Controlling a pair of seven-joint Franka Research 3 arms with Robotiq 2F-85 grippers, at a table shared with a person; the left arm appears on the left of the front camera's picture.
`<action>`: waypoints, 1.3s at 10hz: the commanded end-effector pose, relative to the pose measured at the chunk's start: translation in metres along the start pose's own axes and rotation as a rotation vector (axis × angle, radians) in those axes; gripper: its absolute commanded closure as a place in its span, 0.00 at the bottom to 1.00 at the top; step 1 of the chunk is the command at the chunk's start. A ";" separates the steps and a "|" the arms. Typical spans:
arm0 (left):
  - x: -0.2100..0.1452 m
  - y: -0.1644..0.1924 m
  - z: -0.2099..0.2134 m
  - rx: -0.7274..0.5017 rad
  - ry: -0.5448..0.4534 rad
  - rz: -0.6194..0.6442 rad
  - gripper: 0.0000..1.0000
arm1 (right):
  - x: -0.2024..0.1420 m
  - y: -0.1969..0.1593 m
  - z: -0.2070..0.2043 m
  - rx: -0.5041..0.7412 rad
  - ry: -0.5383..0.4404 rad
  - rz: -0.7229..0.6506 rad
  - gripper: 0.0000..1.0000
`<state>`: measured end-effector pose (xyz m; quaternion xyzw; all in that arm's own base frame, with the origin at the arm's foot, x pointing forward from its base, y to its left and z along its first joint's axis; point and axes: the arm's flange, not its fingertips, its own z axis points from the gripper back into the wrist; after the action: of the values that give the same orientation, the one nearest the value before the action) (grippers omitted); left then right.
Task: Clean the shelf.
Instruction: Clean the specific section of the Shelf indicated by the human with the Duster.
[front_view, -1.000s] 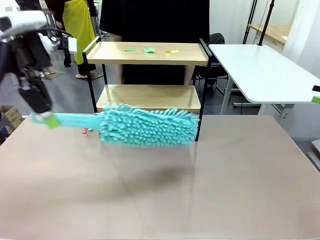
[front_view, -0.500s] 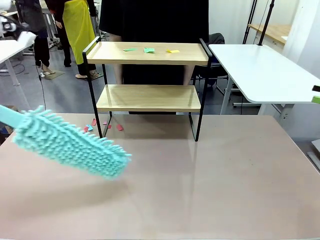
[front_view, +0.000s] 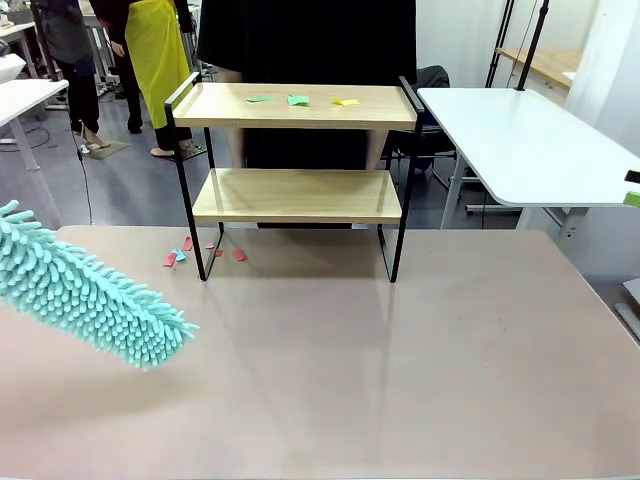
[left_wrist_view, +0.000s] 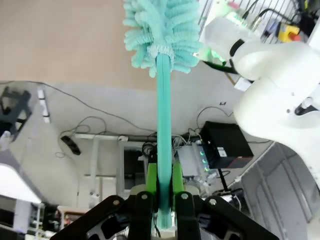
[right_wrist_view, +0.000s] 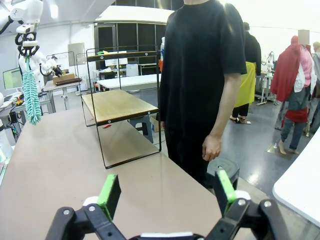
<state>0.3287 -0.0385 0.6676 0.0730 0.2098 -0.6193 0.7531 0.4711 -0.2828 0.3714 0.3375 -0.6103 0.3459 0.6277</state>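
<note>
The shelf (front_view: 300, 195) stands at the far middle of the counter (front_view: 420, 350), in front of a person (right_wrist_view: 200, 75). Its lower board is bare. The upper board carries green and yellow paper scraps (front_view: 298, 100), so that tier is judged not yet cleaned. More scraps (front_view: 200, 250) lie on the counter beside the shelf's left leg.

The left gripper (left_wrist_view: 164, 172) is clamped on the far end of the handle of the teal duster (front_view: 90, 295), a hold that gives maximum reach. The duster head hangs at the near left, well apart from the shelf. The right gripper (right_wrist_view: 167, 192) stands wide and empty, clear of the work.
</note>
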 end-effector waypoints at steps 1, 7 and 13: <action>0.000 -0.002 -0.003 -0.012 -0.017 0.007 0.86 | 0.007 0.002 -0.003 -0.003 0.032 -0.010 0.00; 0.000 -0.002 -0.003 -0.012 -0.017 0.007 0.86 | 0.007 0.002 -0.003 -0.003 0.032 -0.010 0.00; 0.000 -0.002 -0.003 -0.012 -0.017 0.007 0.86 | 0.007 0.002 -0.003 -0.003 0.032 -0.010 0.00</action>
<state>0.3295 -0.0384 0.6658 0.0701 0.2114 -0.6184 0.7536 0.4711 -0.2828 0.3714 0.3375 -0.6103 0.3459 0.6277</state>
